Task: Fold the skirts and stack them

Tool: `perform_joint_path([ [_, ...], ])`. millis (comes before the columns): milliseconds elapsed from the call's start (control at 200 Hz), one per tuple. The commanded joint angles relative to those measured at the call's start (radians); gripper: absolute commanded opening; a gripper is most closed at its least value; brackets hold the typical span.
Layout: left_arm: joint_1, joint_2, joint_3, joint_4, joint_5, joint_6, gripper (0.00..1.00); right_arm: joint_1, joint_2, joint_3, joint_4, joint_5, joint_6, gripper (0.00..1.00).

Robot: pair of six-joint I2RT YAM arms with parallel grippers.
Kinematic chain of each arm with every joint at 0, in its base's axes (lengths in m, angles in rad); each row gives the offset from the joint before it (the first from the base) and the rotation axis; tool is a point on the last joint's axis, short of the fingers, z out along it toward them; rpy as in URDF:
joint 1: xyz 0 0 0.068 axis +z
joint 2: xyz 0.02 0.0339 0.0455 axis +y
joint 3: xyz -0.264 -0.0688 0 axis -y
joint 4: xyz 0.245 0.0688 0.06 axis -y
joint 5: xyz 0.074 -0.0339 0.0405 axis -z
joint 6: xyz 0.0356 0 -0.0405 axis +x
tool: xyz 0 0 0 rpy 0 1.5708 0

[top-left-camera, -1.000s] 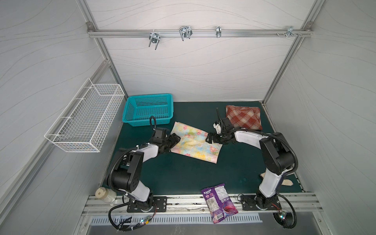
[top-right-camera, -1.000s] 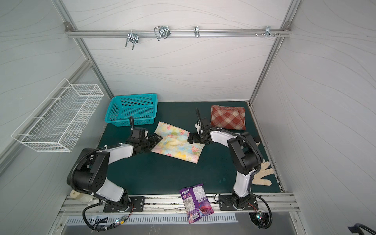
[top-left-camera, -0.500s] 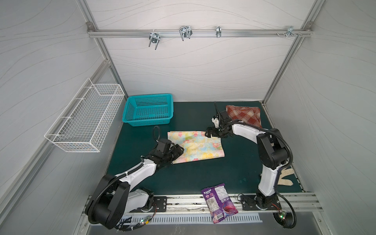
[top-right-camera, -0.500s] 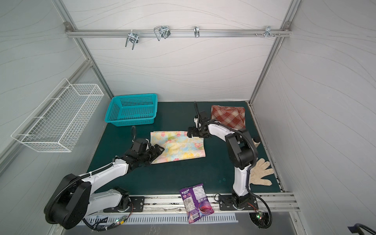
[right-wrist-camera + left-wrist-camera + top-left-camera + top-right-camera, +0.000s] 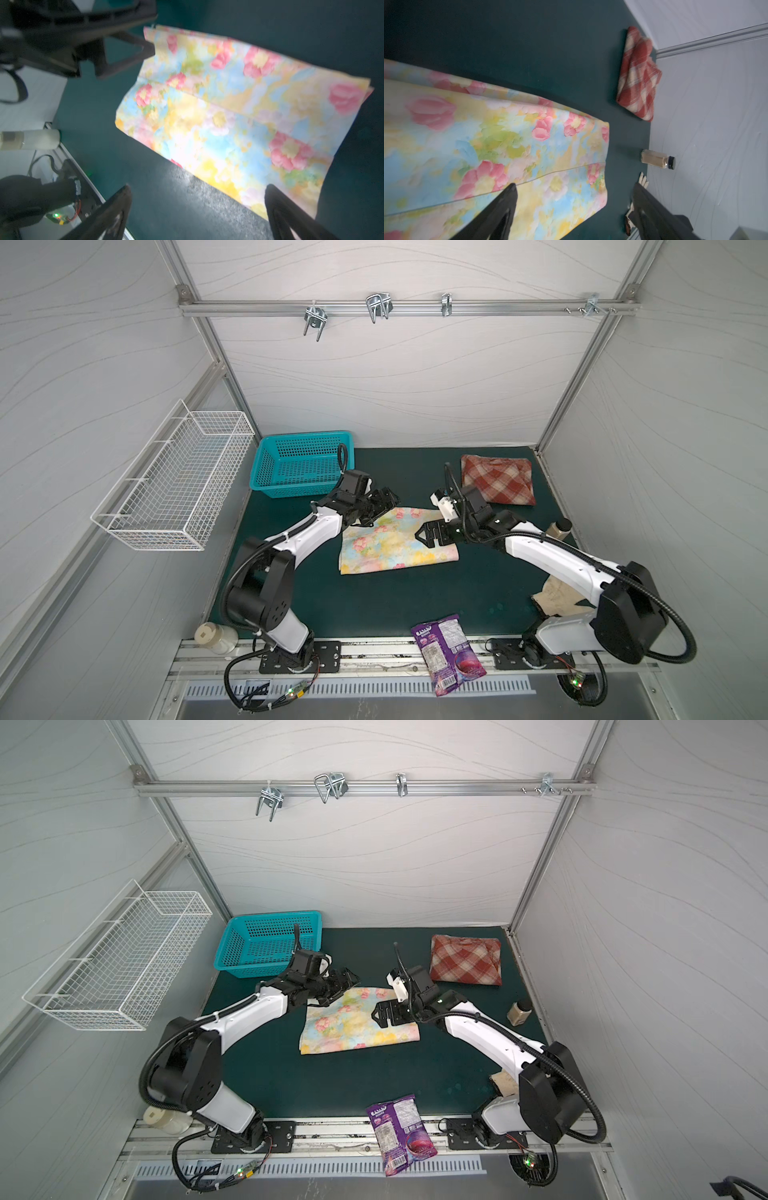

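Note:
The floral skirt (image 5: pixel 395 543) (image 5: pixel 357 1023) lies folded flat mid-mat, with a crease line across it in the left wrist view (image 5: pixel 488 145) and the right wrist view (image 5: pixel 239 104). The plaid skirt (image 5: pixel 498 485) (image 5: pixel 465 965) (image 5: pixel 638 74) sits folded at the back right. My left gripper (image 5: pixel 386 502) (image 5: pixel 345 982) (image 5: pixel 574 187) hovers open over the floral skirt's far left corner, holding nothing. My right gripper (image 5: pixel 424 536) (image 5: pixel 380 1014) (image 5: pixel 198 188) hangs open over its right edge, empty too.
A teal basket (image 5: pixel 303 466) stands at the back left and a wire basket (image 5: pixel 178 481) hangs on the left wall. A spice jar (image 5: pixel 559 529) and a cream glove (image 5: pixel 552 597) lie by the right wall. A purple snack bag (image 5: pixel 446 649) and a white bottle (image 5: pixel 216 637) sit at the front.
The floral skirt has turned and now lies squarer on the mat. My left gripper went from its near left corner to the far left corner. My right gripper came forward over its right edge.

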Motion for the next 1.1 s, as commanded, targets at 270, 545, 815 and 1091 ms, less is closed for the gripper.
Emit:
perform_joint_path([
  [270,0.003,0.226,0.117,0.029,0.038,0.037,0.86,0.021,0.100,-0.182,0.206,0.018,0.086,0.99],
  [545,0.043,0.275,0.174,-0.046,0.006,0.084,0.85,0.021,0.172,-0.280,0.272,0.073,0.114,0.99],
  [815,0.120,0.206,0.129,-0.068,0.008,0.117,0.85,0.020,0.166,-0.322,0.285,0.093,0.123,0.99],
  [1091,0.193,0.164,0.073,-0.050,0.000,0.121,0.85,0.021,0.145,-0.348,0.267,0.106,0.125,0.99],
])
